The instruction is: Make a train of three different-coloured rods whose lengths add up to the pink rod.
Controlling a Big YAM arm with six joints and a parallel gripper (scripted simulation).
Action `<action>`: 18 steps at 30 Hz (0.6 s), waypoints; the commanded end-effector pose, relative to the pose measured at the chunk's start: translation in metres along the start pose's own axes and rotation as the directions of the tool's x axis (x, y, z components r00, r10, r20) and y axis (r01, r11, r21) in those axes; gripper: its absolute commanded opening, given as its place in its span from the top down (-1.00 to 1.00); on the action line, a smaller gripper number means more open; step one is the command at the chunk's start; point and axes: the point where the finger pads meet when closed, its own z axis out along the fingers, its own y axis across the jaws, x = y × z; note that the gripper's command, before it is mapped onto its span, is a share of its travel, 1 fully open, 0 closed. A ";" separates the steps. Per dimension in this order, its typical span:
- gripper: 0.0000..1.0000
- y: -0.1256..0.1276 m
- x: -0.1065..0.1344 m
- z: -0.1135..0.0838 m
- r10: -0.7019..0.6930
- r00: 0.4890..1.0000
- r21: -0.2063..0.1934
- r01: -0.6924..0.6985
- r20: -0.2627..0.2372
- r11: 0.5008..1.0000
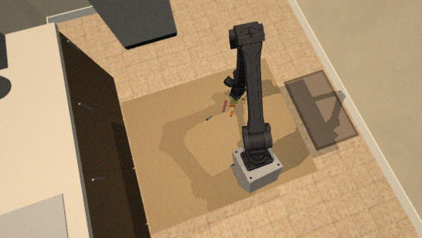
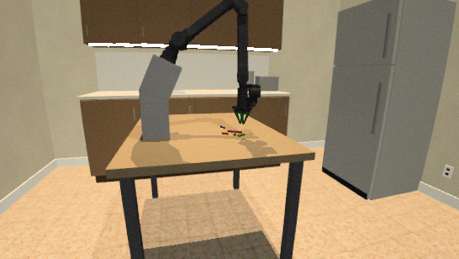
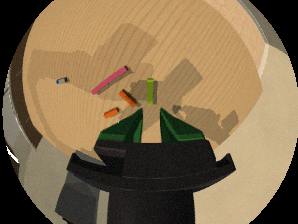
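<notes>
fingers [image 2: 241,118] partly closed, gripping nothing – above the table [image 2: 210,160] [image 3: 210,35] – no writing legible on the lime rod [image 2: 241,134] [image 3: 150,91].

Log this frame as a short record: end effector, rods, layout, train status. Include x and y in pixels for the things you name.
end effector: partly open, nothing between its fingers; end effector [image 1: 233,97] [image 2: 241,122] [image 3: 151,112] above the table [image 1: 154,154] [image 2: 202,147] [image 3: 215,55]
rods seen: long pink rod [image 1: 224,106] [image 2: 234,131] [image 3: 110,80]; lime rod [image 1: 234,100] [image 2: 240,134] [image 3: 150,91]; two orange rods [image 1: 232,106] [image 1: 231,113] [image 2: 234,134] [image 2: 225,133] [image 3: 128,98] [image 3: 111,113]; small blue rod [image 1: 209,117] [image 2: 222,127] [image 3: 61,80]; grey rod
layout: blue and grey rods end to end in one line; the others apart, at differing angles
train: begun, with the blue and grey rods
</notes>
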 end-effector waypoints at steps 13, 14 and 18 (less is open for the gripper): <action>0.53 0.001 -0.011 0.003 -0.003 1.000 0.005 0.003 0.020 1.000; 0.53 0.003 -0.008 0.008 -0.001 1.000 0.000 0.001 0.014 1.000; 0.53 0.003 -0.007 0.013 0.000 1.000 0.000 0.000 0.012 1.000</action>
